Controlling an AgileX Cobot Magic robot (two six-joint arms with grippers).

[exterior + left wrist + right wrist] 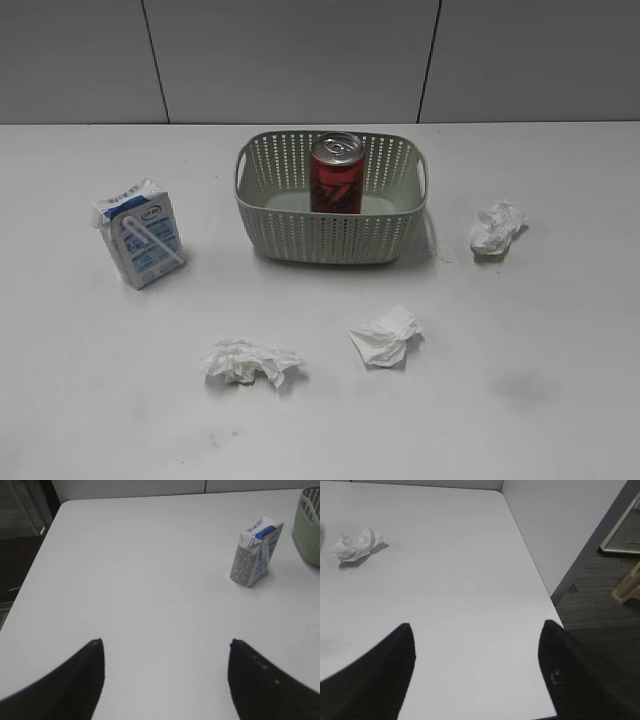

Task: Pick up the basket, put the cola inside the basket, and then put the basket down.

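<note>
Legible text: none confirmed in any view.

The cola [336, 176], standing inside the basket [331, 236], carries dark script lettering on its red wall; the characters cannot be made out.

The milk carton [141, 235] bears a small oval logo on its white and blue front panel, with rows of fine blue print below it. Both are too small to read. In the left wrist view the carton's grey side panel shows dense print, blurred and unreadable.
</note>
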